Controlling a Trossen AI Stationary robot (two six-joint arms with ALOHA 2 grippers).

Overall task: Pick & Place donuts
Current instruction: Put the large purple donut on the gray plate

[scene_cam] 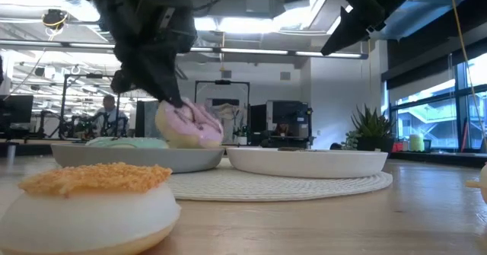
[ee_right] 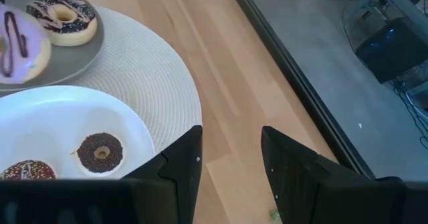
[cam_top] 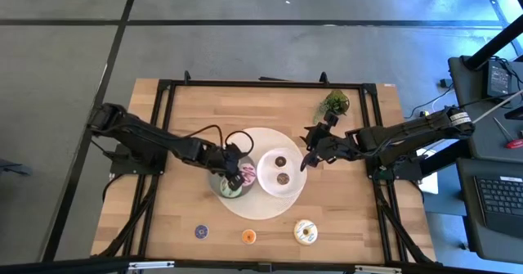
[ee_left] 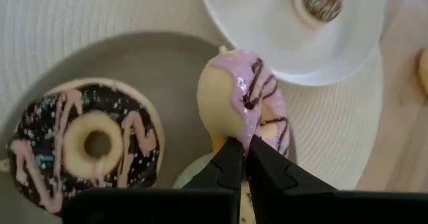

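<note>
My left gripper (cam_top: 234, 170) hovers over the grey plate (cam_top: 217, 184) and is shut on the pink-iced donut (ee_left: 244, 97). The chocolate donut (ee_left: 87, 144) lies flat on that plate, with the green donut (scene_cam: 125, 142) beside it. Two brown minis (cam_top: 280, 161) (cam_top: 283, 177) lie on the white plate (cam_top: 270, 184). The cream donut (cam_top: 305, 231), orange mini (cam_top: 248, 236) and purple mini (cam_top: 201, 231) sit on the wood near the table's near edge. My right gripper (cam_top: 306, 161) is open above the white plate's right rim and touches nothing. My left gripper pinches the pink donut between its two fingertips (ee_left: 231, 160) at the ring's edge nearest the gripper (ee_left: 249, 138), coming from above and slanting down. The donut stands tilted on edge over the grey plate. Whether its lower side touches the plate or the green donut cannot be told.
Both plates sit on a round pale woven mat (cam_top: 249, 208). A small green plant (cam_top: 335, 104) stands near the far right corner. A black frame (cam_top: 163, 94) borders the tabletop. Bare wood lies at the far left and along the near edge between the loose donuts.
</note>
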